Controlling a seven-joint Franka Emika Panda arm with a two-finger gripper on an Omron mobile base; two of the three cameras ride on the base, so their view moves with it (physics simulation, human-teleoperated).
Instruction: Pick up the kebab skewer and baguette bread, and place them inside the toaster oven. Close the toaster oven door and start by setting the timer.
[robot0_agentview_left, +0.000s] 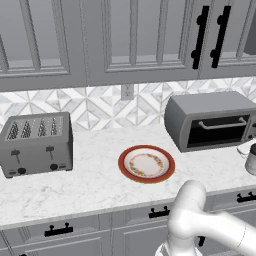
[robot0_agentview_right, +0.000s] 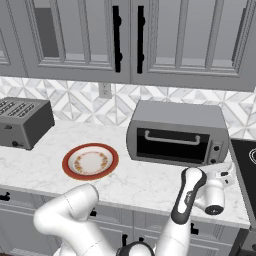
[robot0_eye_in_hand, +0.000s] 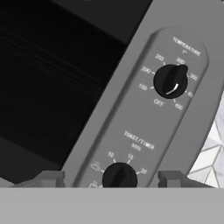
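The toaster oven (robot0_agentview_left: 210, 120) (robot0_agentview_right: 175, 132) stands at the back right of the counter. Its door (robot0_agentview_left: 220, 131) (robot0_agentview_right: 172, 145) is shut, dark glass with a silver bar handle. My gripper (robot0_eye_in_hand: 110, 178) (robot0_agentview_right: 223, 173) is at the oven's right control panel. It is open, with one fingertip (robot0_eye_in_hand: 50, 178) on each side of the lower timer knob (robot0_eye_in_hand: 119, 176) and a gap to the knob on both sides. The temperature knob (robot0_eye_in_hand: 169, 81) is above it. The kebab skewer and the baguette bread are out of view.
A red-rimmed plate (robot0_agentview_left: 146, 164) (robot0_agentview_right: 90, 161) lies bare in the middle of the counter. A grey four-slot toaster (robot0_agentview_left: 36, 142) (robot0_agentview_right: 22, 122) stands at the left. A dark stovetop (robot0_agentview_right: 247, 160) borders the counter at the right. Wall cabinets hang overhead.
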